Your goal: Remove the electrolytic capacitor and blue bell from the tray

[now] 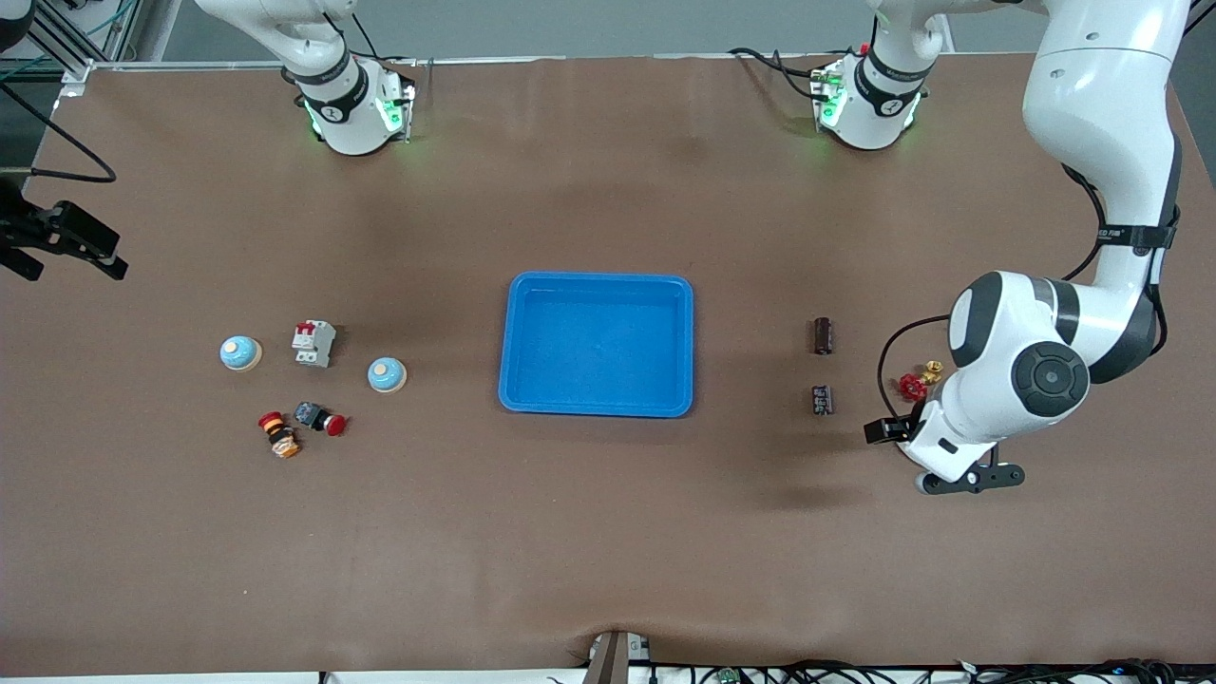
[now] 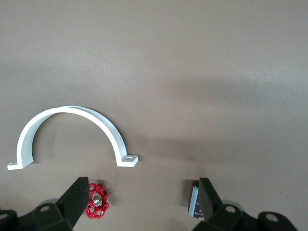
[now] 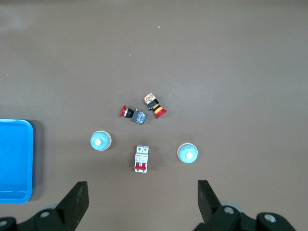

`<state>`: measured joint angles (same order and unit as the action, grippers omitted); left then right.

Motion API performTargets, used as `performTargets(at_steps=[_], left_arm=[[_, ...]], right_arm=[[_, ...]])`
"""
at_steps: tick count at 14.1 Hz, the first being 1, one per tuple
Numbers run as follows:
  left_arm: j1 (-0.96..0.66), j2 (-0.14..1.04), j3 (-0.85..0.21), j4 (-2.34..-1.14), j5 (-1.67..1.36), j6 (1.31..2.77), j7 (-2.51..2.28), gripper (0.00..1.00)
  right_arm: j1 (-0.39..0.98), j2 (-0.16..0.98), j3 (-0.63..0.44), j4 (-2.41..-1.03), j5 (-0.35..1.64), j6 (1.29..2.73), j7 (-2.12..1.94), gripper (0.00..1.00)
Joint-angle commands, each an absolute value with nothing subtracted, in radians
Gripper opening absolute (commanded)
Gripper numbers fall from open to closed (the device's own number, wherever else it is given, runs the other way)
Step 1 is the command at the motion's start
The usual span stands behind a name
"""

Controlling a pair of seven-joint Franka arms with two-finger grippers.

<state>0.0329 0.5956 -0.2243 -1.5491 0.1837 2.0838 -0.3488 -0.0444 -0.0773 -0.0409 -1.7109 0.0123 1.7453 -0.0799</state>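
Two dark capacitors lie toward the left arm's end of the table, one (image 1: 823,335) farther from the front camera and one (image 1: 823,399) nearer. Two light blue bells (image 1: 240,352) (image 1: 387,374) sit toward the right arm's end and also show in the right wrist view (image 3: 187,153) (image 3: 100,141). My left gripper (image 1: 883,429) (image 2: 142,192) is open and empty, low over the table. One of its fingers is by a capacitor (image 2: 195,204) and the other is by a red valve wheel (image 2: 96,201). My right gripper (image 1: 71,252) (image 3: 142,195) is open and empty, high above the right arm's end.
A blue tray (image 1: 518,313) (image 3: 14,192) stands mid-table. A white circuit breaker (image 1: 313,343) and two red push buttons (image 1: 281,434) (image 1: 319,418) lie by the bells. A white pipe clamp (image 2: 72,130) lies past the left gripper. A brass fitting (image 1: 933,370) lies by the red valve wheel (image 1: 913,387).
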Motion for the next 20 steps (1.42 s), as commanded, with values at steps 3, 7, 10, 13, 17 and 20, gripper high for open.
performTargets(at_steps=[3,7,10,13,17,20], left_arm=[[0.043,0.595,-0.225,-1.528,0.187,2.057,-0.331,1.00],[0.044,0.562,-0.225,-1.525,0.180,2.034,-0.330,1.00],[0.034,0.537,-0.207,-1.523,0.169,2.007,-0.325,1.00],[-0.014,0.514,-0.135,-1.523,0.124,1.987,-0.281,1.00],[-0.084,0.448,0.005,-1.523,0.023,1.910,-0.138,1.00],[-0.080,0.375,0.021,-1.523,0.018,1.838,-0.078,1.00]], right_arm=[[-0.064,-0.052,-0.025,-1.678,0.006,1.721,-0.078,1.00],[-0.067,-0.052,-0.026,-1.678,0.003,1.709,-0.080,1.00],[-0.067,-0.052,-0.026,-1.677,0.003,1.710,-0.080,1.00],[-0.067,-0.052,-0.026,-1.677,0.003,1.710,-0.081,1.00],[-0.067,-0.051,-0.026,-1.677,0.003,1.710,-0.081,1.00],[-0.060,-0.038,-0.025,-1.677,0.003,1.709,-0.081,1.00]])
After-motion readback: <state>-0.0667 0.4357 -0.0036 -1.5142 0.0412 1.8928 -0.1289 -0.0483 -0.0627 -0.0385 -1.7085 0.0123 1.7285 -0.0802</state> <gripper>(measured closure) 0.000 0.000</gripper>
